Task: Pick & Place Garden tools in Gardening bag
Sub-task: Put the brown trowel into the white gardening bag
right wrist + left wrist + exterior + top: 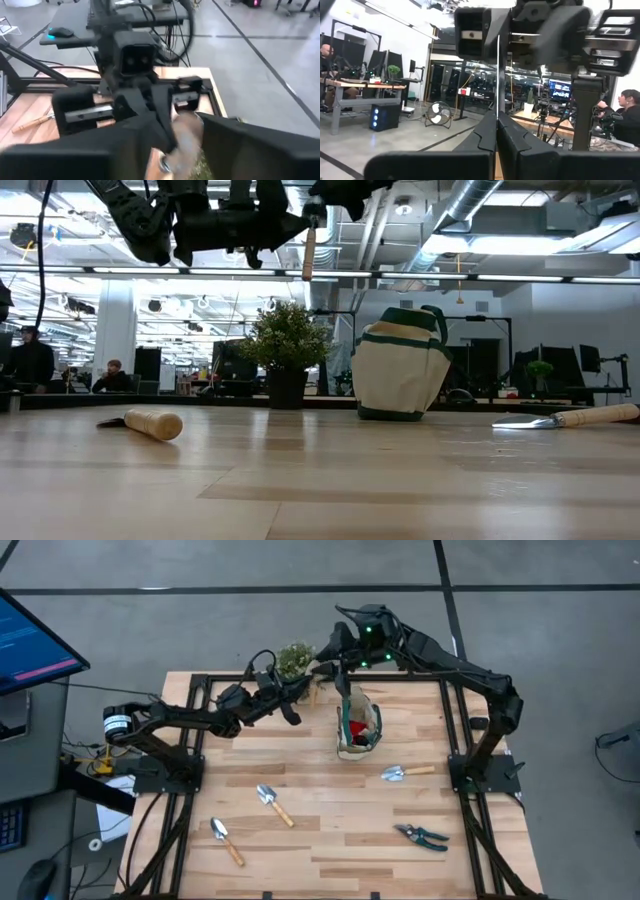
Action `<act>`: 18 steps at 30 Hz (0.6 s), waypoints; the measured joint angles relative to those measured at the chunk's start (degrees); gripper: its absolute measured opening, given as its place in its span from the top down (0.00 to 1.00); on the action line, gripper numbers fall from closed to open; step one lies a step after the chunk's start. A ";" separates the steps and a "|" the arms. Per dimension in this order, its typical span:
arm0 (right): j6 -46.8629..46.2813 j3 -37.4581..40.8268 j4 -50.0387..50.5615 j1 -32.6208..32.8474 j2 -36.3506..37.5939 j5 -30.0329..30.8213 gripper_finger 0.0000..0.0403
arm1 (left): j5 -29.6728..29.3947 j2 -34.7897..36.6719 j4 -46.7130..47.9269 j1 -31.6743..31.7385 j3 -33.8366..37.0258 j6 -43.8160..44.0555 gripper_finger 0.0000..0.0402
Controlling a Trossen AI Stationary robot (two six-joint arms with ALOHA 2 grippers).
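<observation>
gripping trowel handle: left fingers shut, right fingers closing; high beside plant.

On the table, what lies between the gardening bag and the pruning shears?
One trowel lies between the gardening bag and the pruning shears; the high view shows this.

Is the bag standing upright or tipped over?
Upright. In the low view the bag sits flat on the table with handles up; from above its mouth faces up, something red inside.
</observation>
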State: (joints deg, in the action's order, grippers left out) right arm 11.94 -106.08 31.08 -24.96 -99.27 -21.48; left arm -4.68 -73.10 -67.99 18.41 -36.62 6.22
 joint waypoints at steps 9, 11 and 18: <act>0.03 0.00 0.62 -0.71 -0.32 0.13 0.95 | 0.06 -0.04 -0.17 0.02 0.00 0.00 1.00; 0.76 0.00 0.46 -0.71 -0.42 0.10 0.93 | 0.23 -0.04 -0.20 0.02 0.00 0.02 1.00; -0.06 0.04 0.36 -0.60 -0.20 -0.07 0.99 | -0.01 -0.04 -0.37 0.02 0.00 -0.11 0.98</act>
State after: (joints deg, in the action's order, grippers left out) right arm 11.88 -106.04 31.44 -25.56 -99.47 -21.54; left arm -4.69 -73.14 -68.36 18.44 -36.62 6.11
